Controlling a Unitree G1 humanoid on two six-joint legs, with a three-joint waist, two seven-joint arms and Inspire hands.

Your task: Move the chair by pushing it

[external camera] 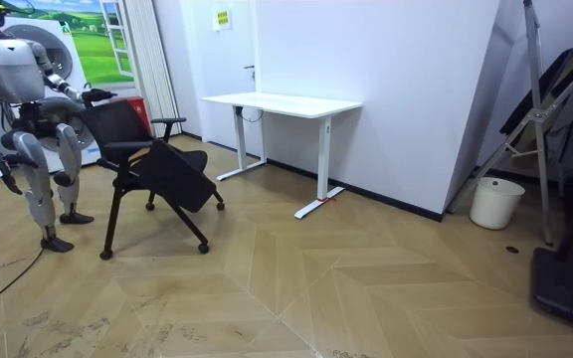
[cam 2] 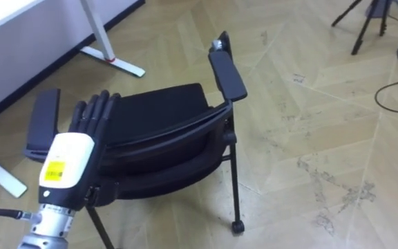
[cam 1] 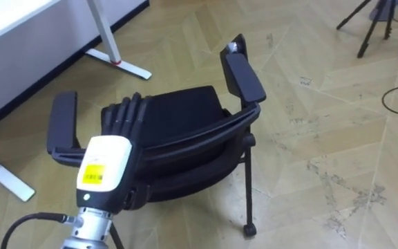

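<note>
left hand (cam 1: 119,126), fingers straight & open, on chair (cam 1: 185,114) back, lower left of frame; push prob. just starting, not yet at desk (cam 1: 12,17).

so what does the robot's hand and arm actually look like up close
The left hand has black fingers and a white back cover with a yellow label. Behind it is a silver metal wrist, with a black cable looping off it.

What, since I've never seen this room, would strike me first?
A black chair with armrests stands on the wood floor, and the left robot hand lies with straight fingers against its back. A white desk stands just beyond it.
</note>
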